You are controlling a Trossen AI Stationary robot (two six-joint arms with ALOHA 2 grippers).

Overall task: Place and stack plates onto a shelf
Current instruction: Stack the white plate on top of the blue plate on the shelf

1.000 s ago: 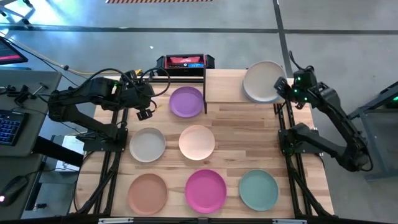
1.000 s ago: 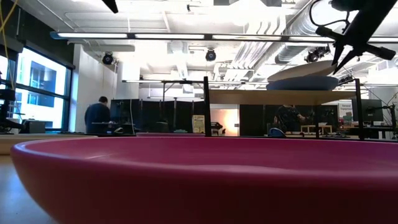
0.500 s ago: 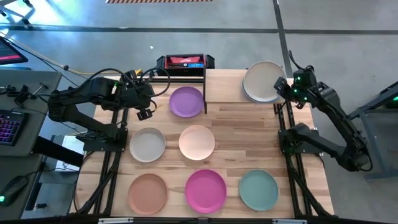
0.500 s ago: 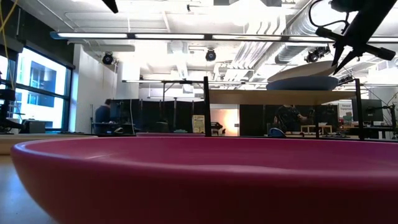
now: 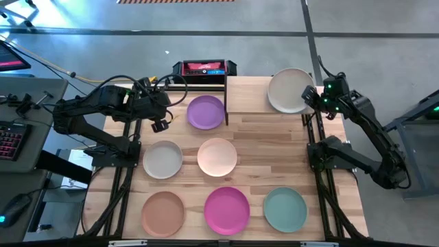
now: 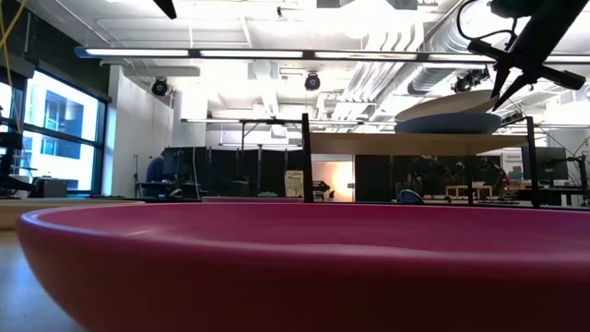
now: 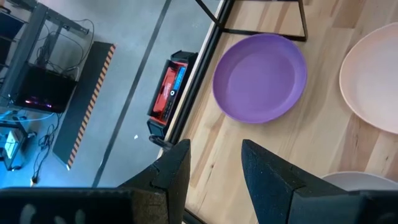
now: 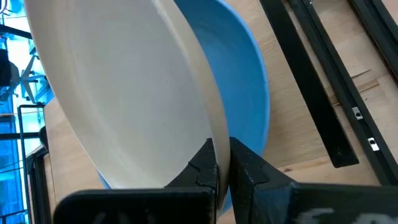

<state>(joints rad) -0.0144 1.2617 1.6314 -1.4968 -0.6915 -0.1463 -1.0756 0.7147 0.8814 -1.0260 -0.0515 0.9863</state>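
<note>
— Where's the cream plate?
— Tilted over the blue plate on the shelf.
— The rest?
— Flat on the bench: purple plate, grey-beige plate, peach plate, terracotta plate, magenta plate, teal plate.

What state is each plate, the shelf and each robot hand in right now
Cream plate: tilted over the blue plate, rim gripped by the right hand.
Blue plate: flat on the shelf.
Purple plate: flat on the table.
Magenta plate: flat on the table.
Left hand: open, empty, above the table.
</note>
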